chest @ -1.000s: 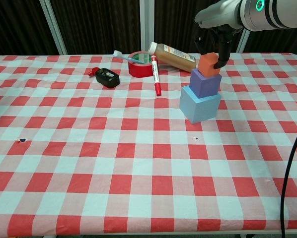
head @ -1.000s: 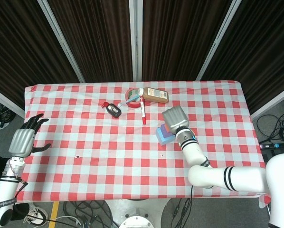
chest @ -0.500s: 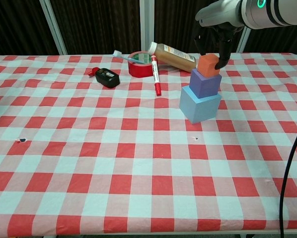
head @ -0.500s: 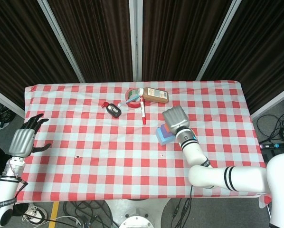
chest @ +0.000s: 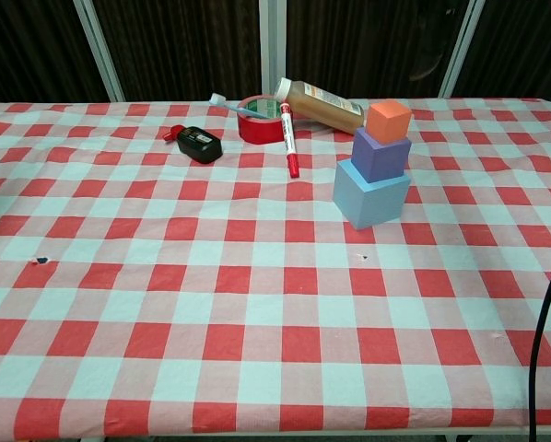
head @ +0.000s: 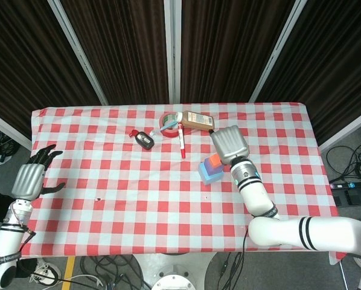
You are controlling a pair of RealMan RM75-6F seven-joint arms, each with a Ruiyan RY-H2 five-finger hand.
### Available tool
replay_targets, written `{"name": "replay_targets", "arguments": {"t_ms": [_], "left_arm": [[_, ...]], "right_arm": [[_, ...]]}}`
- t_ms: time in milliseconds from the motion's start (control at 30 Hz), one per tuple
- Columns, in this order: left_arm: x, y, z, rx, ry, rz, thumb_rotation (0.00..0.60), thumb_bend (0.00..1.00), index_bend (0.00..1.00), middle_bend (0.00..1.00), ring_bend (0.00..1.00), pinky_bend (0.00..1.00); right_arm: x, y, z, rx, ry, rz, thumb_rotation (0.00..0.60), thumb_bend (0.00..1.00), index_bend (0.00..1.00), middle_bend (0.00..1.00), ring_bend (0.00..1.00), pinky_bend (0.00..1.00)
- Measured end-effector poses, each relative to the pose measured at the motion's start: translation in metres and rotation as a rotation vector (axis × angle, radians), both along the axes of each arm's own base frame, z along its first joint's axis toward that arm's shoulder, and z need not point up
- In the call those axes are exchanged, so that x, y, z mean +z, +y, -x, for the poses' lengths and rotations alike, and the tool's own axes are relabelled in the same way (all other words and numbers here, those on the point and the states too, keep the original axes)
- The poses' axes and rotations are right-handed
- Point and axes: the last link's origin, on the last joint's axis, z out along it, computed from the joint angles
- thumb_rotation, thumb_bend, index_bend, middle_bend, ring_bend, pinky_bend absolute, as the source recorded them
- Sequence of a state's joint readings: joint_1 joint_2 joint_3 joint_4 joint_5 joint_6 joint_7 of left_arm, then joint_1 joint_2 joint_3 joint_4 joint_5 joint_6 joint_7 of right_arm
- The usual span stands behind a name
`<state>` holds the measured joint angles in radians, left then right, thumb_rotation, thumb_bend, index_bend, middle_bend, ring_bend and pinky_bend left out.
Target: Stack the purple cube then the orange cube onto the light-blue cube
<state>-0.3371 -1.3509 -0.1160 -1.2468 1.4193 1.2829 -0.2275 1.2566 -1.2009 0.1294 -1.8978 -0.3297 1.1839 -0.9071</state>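
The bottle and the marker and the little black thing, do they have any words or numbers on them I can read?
No words can be read here.
Brown bottle: it has a label, but the print is too blurred to read.
Red marker: dark marks on the barrel, too small to read.
Black device: no text shows.
Red tape roll and the three cubes: no text shows.

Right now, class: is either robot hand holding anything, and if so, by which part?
Nothing is held. The right robot hand sits above and clear of the orange cube, which rests free on the stack. The left robot hand is open at the table's far edge.
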Motion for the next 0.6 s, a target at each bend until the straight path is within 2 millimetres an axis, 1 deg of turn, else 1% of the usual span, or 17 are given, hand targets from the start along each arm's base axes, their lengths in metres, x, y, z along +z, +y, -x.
{"name": "replay_targets", "arguments": {"t_ms": [33, 100, 167, 200, 233, 267, 300, 367, 400, 433, 500, 600], "left_arm": [[0.0, 0.0, 0.0, -0.002, 0.001, 0.001, 0.6, 0.21, 0.26, 0.2, 0.13, 0.23], [-0.001, -0.001, -0.002, -0.008, 0.003, 0.006, 0.6, 0.21, 0.26, 0.2, 0.13, 0.23], [-0.002, -0.001, -0.003, -0.014, 0.008, 0.01, 0.6, 0.21, 0.26, 0.2, 0.13, 0.23], [-0.002, -0.002, -0.005, -0.02, 0.011, 0.011, 0.6, 0.21, 0.26, 0.2, 0.13, 0.23], [-0.003, -0.002, -0.006, -0.025, 0.014, 0.011, 0.6, 0.21, 0.26, 0.2, 0.13, 0.23], [-0.003, -0.002, -0.008, -0.031, 0.017, 0.011, 0.6, 0.21, 0.26, 0.2, 0.13, 0.23], [-0.004, -0.003, -0.009, -0.037, 0.022, 0.011, 0.6, 0.21, 0.26, 0.2, 0.13, 0.23], [-0.004, -0.003, -0.011, -0.045, 0.033, 0.012, 0.6, 0.21, 0.26, 0.2, 0.13, 0.23], [-0.005, -0.003, -0.012, -0.049, 0.041, 0.013, 0.6, 0.21, 0.26, 0.2, 0.13, 0.23], [-0.006, -0.004, -0.012, -0.052, 0.048, 0.013, 0.6, 0.21, 0.26, 0.2, 0.13, 0.23], [-0.007, -0.004, -0.013, -0.057, 0.062, 0.013, 0.6, 0.21, 0.26, 0.2, 0.13, 0.23], [-0.007, -0.004, -0.014, -0.063, 0.074, 0.006, 0.6, 0.21, 0.26, 0.2, 0.13, 0.23]], "right_arm": [[0.006, 0.001, 0.001, 0.021, -0.012, 0.036, 0.6, 0.05, 0.38, 1.0, 0.97, 0.95], [0.021, 0.005, 0.006, 0.076, -0.041, 0.133, 0.6, 0.06, 0.43, 0.96, 0.9, 0.92], [0.035, 0.011, 0.016, 0.122, -0.064, 0.226, 0.6, 0.07, 0.45, 0.85, 0.8, 0.87], [0.044, 0.017, 0.027, 0.147, -0.076, 0.289, 0.6, 0.07, 0.43, 0.74, 0.7, 0.83], [0.051, 0.023, 0.038, 0.161, -0.083, 0.336, 0.6, 0.07, 0.4, 0.67, 0.63, 0.8], [0.057, 0.029, 0.051, 0.169, -0.088, 0.38, 0.6, 0.07, 0.35, 0.57, 0.53, 0.73], [0.063, 0.04, 0.07, 0.171, -0.089, 0.434, 0.6, 0.07, 0.27, 0.45, 0.39, 0.61], [0.069, 0.057, 0.103, 0.152, -0.076, 0.493, 0.6, 0.08, 0.13, 0.26, 0.16, 0.4], [0.07, 0.068, 0.126, 0.129, -0.058, 0.521, 0.6, 0.08, 0.1, 0.21, 0.11, 0.35], [0.069, 0.076, 0.142, 0.109, -0.043, 0.535, 0.6, 0.08, 0.04, 0.14, 0.05, 0.29], [0.064, 0.093, 0.176, 0.069, -0.015, 0.547, 0.6, 0.08, 0.0, 0.07, 0.0, 0.24], [0.051, 0.11, 0.21, 0.035, -0.013, 0.548, 0.6, 0.08, 0.0, 0.04, 0.0, 0.22]]}}
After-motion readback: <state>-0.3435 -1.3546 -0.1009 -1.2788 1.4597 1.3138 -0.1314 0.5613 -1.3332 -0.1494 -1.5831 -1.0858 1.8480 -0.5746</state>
